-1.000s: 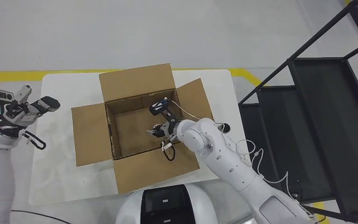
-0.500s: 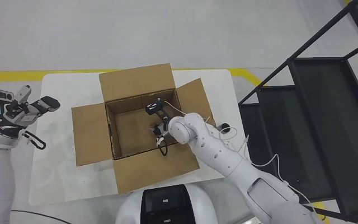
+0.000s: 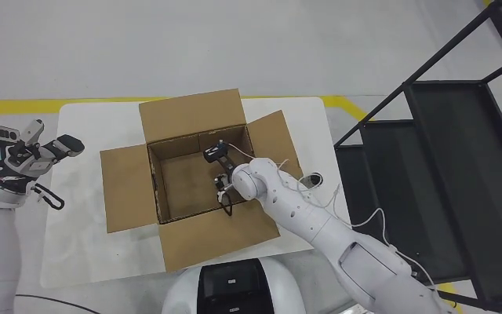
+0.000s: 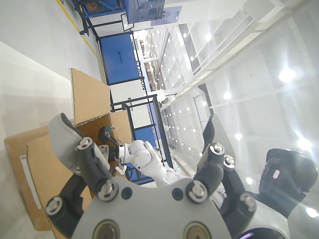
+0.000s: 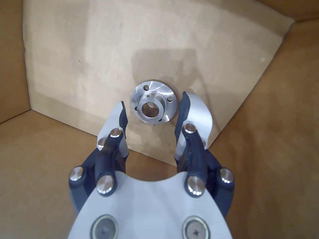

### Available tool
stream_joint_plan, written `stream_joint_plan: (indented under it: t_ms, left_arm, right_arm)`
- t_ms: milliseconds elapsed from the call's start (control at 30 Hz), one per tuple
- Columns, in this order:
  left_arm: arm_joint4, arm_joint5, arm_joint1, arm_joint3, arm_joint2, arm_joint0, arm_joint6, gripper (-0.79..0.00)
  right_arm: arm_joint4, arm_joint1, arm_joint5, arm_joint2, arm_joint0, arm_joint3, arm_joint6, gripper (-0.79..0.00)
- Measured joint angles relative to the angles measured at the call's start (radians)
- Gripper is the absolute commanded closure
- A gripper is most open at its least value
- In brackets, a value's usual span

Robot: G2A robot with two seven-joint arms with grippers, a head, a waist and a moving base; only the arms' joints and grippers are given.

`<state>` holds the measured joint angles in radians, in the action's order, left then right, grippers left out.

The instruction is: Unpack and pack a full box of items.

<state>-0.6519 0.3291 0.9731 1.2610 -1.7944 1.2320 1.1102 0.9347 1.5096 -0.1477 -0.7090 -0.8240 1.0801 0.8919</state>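
Note:
An open cardboard box (image 3: 129, 187) with its flaps spread sits on the white table (image 3: 78, 251). On the box floor near a corner lies a round metal flange (image 5: 153, 104) with a centre bore and bolt holes. My right gripper (image 5: 153, 99) is down inside the box (image 5: 62, 38), open, with one fingertip on each side of the flange and not clamping it. From above, the right gripper (image 3: 222, 185) is low by the box's near wall. My left gripper (image 3: 59, 147) is at the table's left edge, open and holding nothing (image 4: 135, 128).
A black metal stair frame (image 3: 423, 157) stands to the right of the table. A yellow floor line (image 3: 78, 100) runs behind it. The box's flaps (image 3: 220, 235) spread out over the table towards the front and the sides. Bare tabletop lies left of the box.
My right arm has pushed further into the box and its gripper has sunk lower towards the floor. The left arm has not moved.

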Motion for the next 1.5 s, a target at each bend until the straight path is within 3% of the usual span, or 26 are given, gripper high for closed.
stream_joint_plan:
  t_ms: [200,333,400,1167,1500]
  left_arm:
    - [0.0,0.0,0.0,0.0,0.0,0.0,0.0,-0.785]
    - [0.0,0.0,0.0,0.0,0.0,0.0,0.0,-0.785]
    - [0.0,0.0,0.0,0.0,0.0,0.0,0.0,-0.785]
    - [0.0,0.0,0.0,0.0,0.0,0.0,0.0,-0.785]
    - [0.0,0.0,0.0,0.0,0.0,0.0,0.0,-0.785]
  right_arm:
    - [0.018,0.017,-0.022,0.018,0.027,-0.055,0.003,-0.369]
    - [0.023,0.028,-0.024,0.025,0.042,-0.08,0.002,-0.175]
    - [0.027,0.032,-0.02,0.029,0.047,-0.086,0.005,-0.006]
    - [0.084,0.011,-0.013,-0.055,-0.022,0.06,0.026,0.0]
    - [0.061,-0.03,0.048,-0.163,-0.145,0.344,0.073,0.0]
